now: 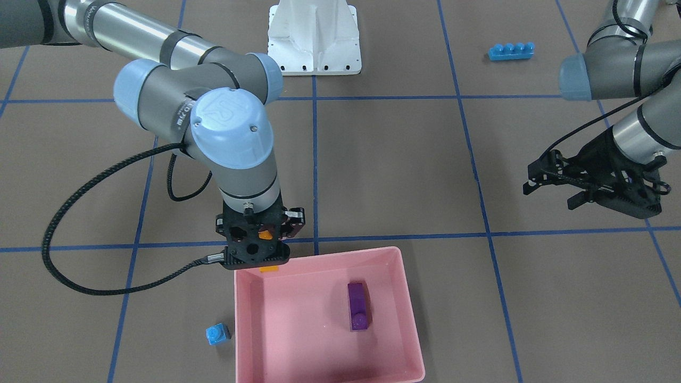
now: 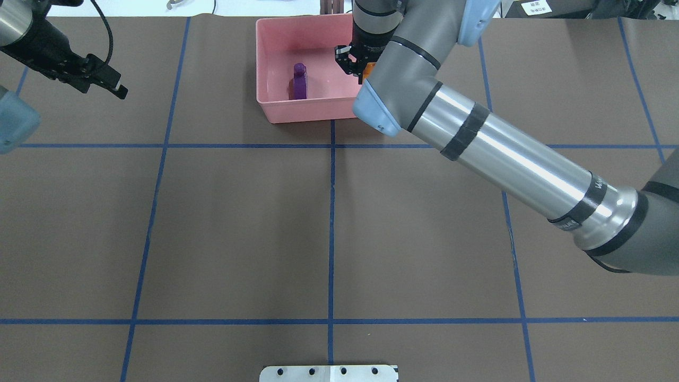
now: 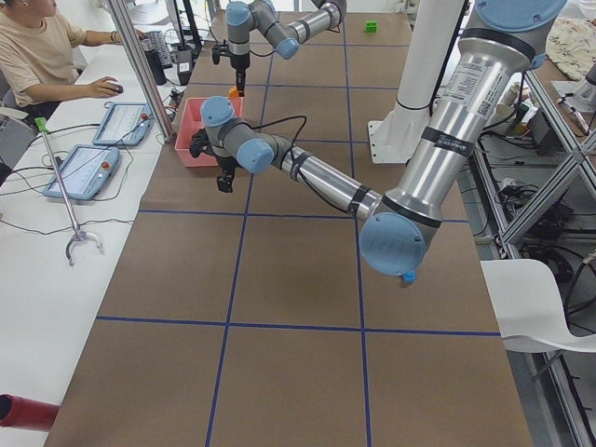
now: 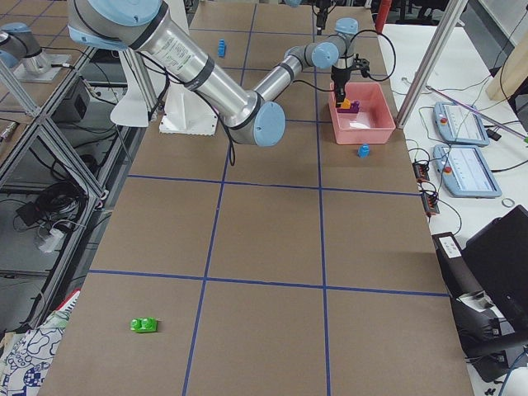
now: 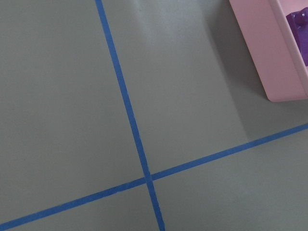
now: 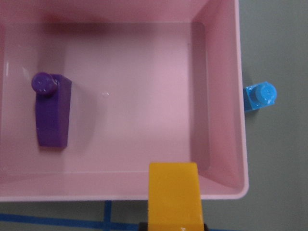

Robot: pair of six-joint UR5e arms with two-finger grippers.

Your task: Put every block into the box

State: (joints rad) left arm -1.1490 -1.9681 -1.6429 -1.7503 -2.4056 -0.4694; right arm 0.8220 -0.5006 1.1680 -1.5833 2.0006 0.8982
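My right gripper is shut on the orange brick and holds it over the near-right edge of the pink box. The box also shows in the overhead view. The purple brick lies inside the box. The tiny blue cube sits on the table just outside the box's wall. The long blue brick lies near my left arm's side. The green brick lies far off at the table's right end. My left gripper hangs open and empty, well away from the box.
The white robot base stands at the table's middle edge. Blue tape lines grid the brown table. A cable loops beside my right wrist. An operator sits beyond the box's side with tablets.
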